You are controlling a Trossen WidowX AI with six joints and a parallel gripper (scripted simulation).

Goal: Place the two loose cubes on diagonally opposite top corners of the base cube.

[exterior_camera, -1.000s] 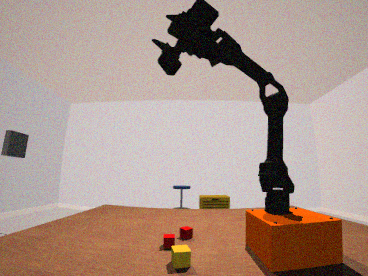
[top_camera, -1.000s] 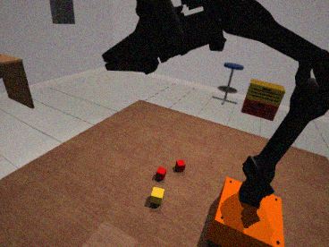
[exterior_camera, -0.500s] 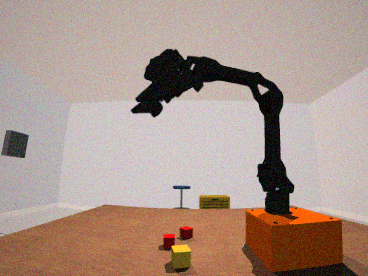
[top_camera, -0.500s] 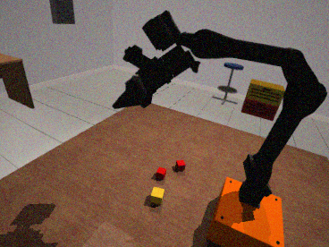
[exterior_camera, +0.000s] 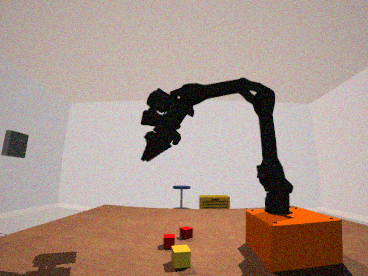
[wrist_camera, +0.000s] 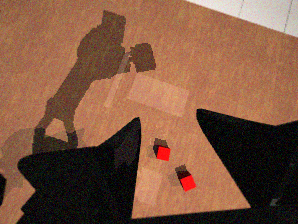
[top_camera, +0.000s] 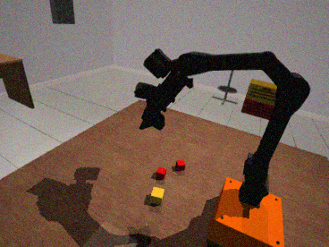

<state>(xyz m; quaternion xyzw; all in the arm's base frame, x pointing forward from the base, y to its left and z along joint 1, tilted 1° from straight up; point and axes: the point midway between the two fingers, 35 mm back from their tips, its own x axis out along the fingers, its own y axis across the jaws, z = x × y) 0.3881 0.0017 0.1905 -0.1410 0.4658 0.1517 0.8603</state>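
Note:
A larger yellow cube (top_camera: 156,195) (exterior_camera: 181,256) sits on the brown table. Two smaller red cubes lie apart from it: the nearer red cube (top_camera: 161,173) (exterior_camera: 169,241) (wrist_camera: 163,153) and the farther red cube (top_camera: 180,165) (exterior_camera: 186,233) (wrist_camera: 187,182). Nothing rests on the yellow cube, which does not show in the wrist view. My gripper (top_camera: 152,127) (exterior_camera: 146,159) (wrist_camera: 167,117) is open and empty. It hangs high above the table, above the cubes in the top and exterior views, pointing down at a slant.
The orange base block (top_camera: 269,217) (exterior_camera: 307,242) of the arm stands right of the cubes. The arm's shadow (top_camera: 67,203) (wrist_camera: 100,55) falls on the brown table (top_camera: 130,134) (exterior_camera: 100,225). A stool, a yellow crate-like object and a wall box are in the background.

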